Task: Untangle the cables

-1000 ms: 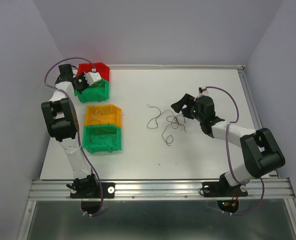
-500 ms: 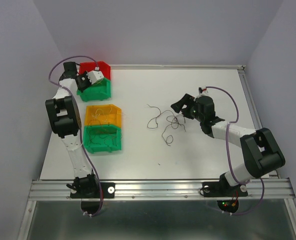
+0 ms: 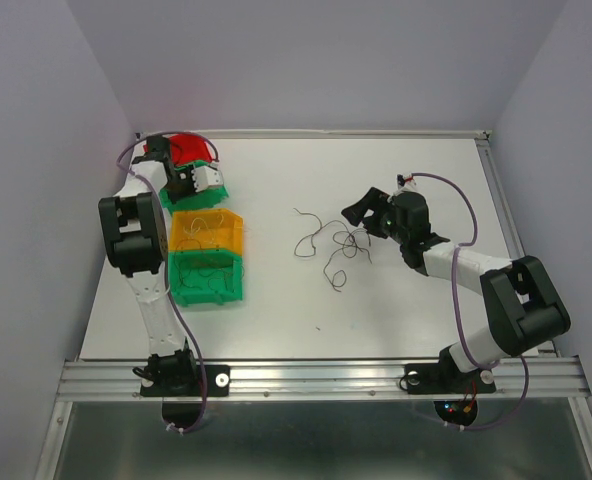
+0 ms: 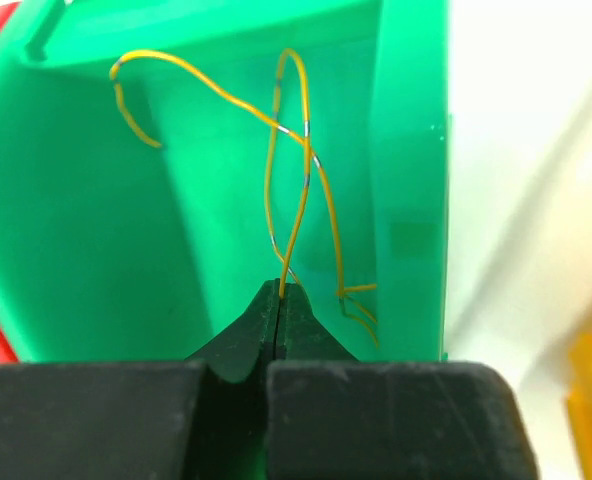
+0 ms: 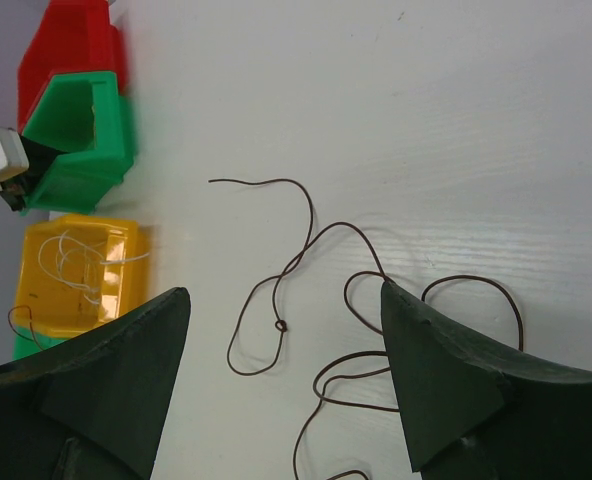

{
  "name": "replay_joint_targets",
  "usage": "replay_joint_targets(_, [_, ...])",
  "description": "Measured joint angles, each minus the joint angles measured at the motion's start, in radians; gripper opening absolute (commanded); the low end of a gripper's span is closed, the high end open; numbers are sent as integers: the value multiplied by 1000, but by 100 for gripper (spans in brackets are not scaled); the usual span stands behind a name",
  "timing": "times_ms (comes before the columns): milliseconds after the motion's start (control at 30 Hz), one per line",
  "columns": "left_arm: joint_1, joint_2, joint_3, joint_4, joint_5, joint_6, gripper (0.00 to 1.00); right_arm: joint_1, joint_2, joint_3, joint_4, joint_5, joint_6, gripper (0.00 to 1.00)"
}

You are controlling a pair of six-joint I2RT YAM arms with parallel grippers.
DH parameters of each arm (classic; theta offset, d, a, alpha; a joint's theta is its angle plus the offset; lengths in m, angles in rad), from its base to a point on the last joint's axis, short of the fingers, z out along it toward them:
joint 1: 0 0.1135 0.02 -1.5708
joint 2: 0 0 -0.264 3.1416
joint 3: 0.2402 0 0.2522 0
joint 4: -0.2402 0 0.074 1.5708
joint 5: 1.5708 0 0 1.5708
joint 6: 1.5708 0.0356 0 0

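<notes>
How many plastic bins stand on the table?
4, in a column at the left of the table: red bin farthest back, far green bin before it, then orange bin, then near green bin. None seems hidden.

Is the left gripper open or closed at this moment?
Shut. In the left wrist view the left gripper has its tips pressed together, pinching a yellow wire at the green bin.

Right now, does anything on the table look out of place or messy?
Only the dark wires: they lie loose in a tangle on the white table before the open right claw, one with a small knot, outside the bins. Nothing looks spilled or damaged.
</notes>
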Motion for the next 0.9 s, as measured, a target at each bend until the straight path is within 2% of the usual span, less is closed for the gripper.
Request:
replay_joint_targets(167, [3,-19,-1,-82,-2,47,1,0,0,0,0,0,0,81])
replay_joint_targets(300, [7,-56,-6,-140,1,84,18,0,0,0,0,0,0,81])
replay_joint_targets(533, [7,-111,-12,-108,21,21,25,0,0,0,0,0,0,81])
replay_joint_targets(633, [7,-120,-11,-64,18,-35,38,0,0,0,0,0,0,81])
replay_joint_targets(733, [7,-122,-2,-52,12,-65,40,0,0,0,0,0,0,81])
replay_joint_targets(767, [7,-122,1,-47,6,-77,49,0,0,0,0,0,0,81])
replay_joint_targets(867, [7,-128,1,-35,-8,-100,62,0,0,0,0,0,0,81])
replay_joint_targets(900, [7,-132,1,-32,-13,-104,63,0,0,0,0,-1,0,81])
